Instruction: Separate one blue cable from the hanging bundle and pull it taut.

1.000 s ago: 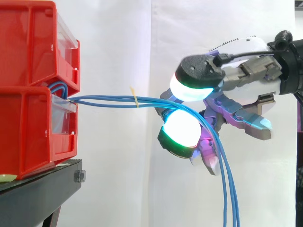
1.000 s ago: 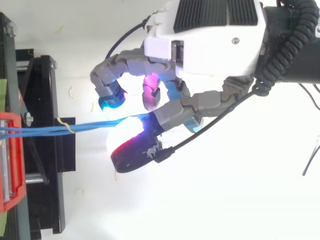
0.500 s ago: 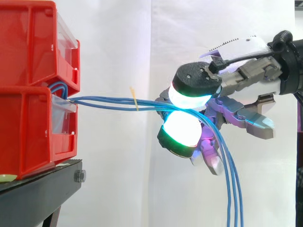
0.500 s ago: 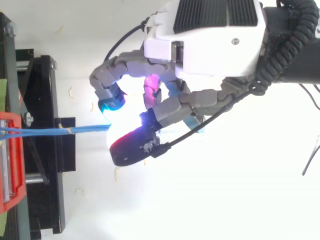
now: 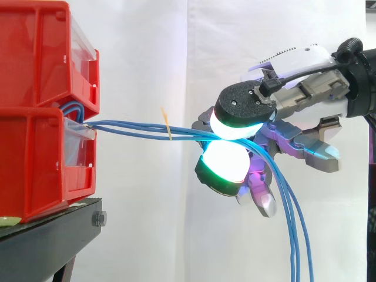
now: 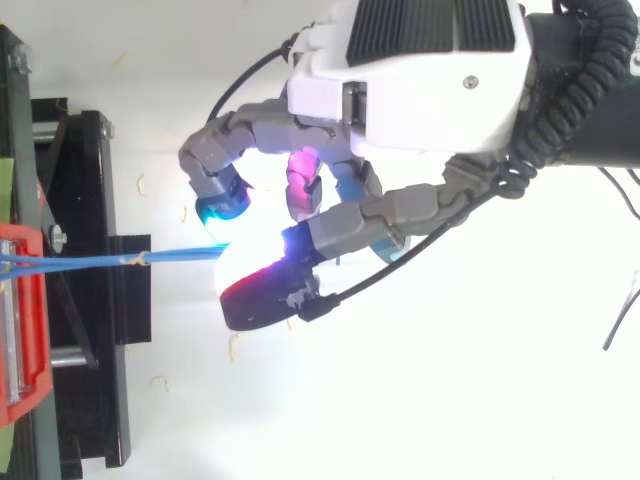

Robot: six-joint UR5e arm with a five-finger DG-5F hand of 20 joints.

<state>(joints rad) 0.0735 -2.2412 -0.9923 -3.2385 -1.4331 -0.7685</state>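
Blue cables (image 5: pixel 132 127) run from the lower red bin (image 5: pixel 41 158) to the robot hand (image 5: pixel 296 97), pinched between two glowing pads (image 5: pixel 226 160), then hang down. A yellow tie (image 5: pixel 168 126) wraps them. The bin rests on a black stand (image 5: pixel 53 235).

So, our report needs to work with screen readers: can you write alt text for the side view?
The robot hand pinches blue cables between its glowing pads. The cables run nearly level from stacked red bins at left to the pinch, then hang down beyond it.

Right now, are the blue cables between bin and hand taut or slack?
Nearly taut: the blue cables run almost straight from the red bin to the hand, then hang loose below it.
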